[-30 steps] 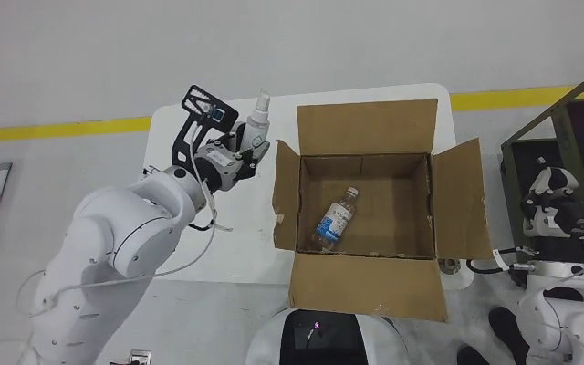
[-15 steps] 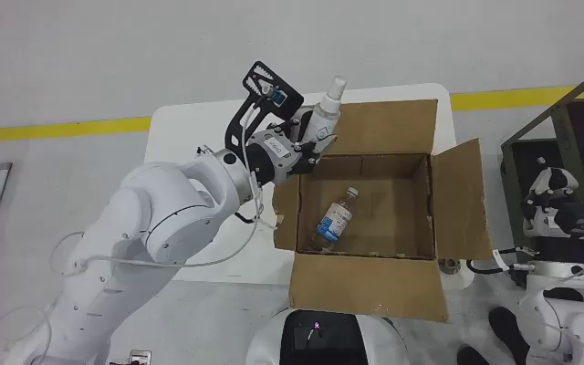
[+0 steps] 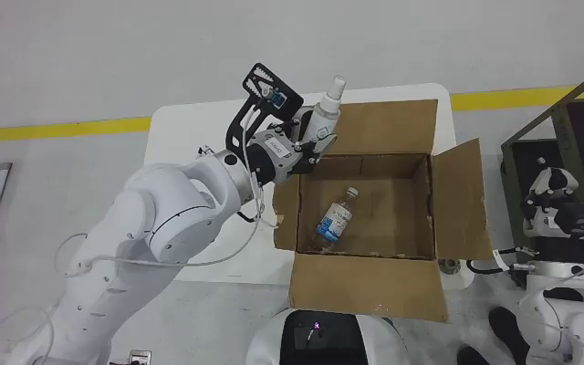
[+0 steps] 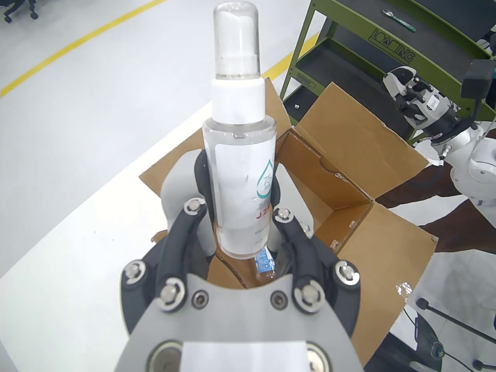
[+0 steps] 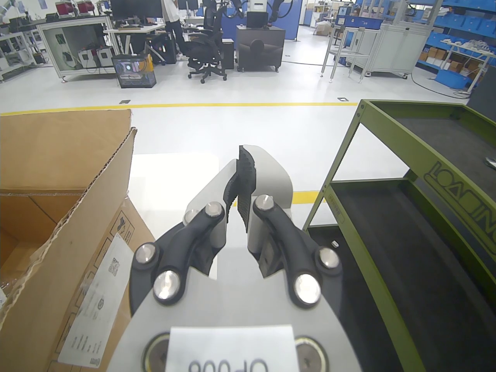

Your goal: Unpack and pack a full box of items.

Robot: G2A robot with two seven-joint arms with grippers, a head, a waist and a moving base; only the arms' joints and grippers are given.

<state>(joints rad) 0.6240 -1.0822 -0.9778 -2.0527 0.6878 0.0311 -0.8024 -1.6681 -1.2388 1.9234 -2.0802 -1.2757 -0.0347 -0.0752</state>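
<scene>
The left tool (image 4: 237, 195) pinches a clear spray bottle (image 4: 237, 145) by its body, at the far left corner of the open cardboard box (image 3: 369, 285) on the white tabletop (image 3: 205, 137). A drink bottle (image 3: 336, 219) lies inside the box. The right tool (image 5: 242, 179), pressed together, hangs beside the box's right flap.

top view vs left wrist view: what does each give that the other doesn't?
Top view: the white table and the whole plastic bottle lying in the box. Left wrist view: the fingers clamped on the lower body of the spray bottle, its label, and a wrench on the green cart. Both: the left end effector holding the spray bottle at a corner of the open box.
</scene>
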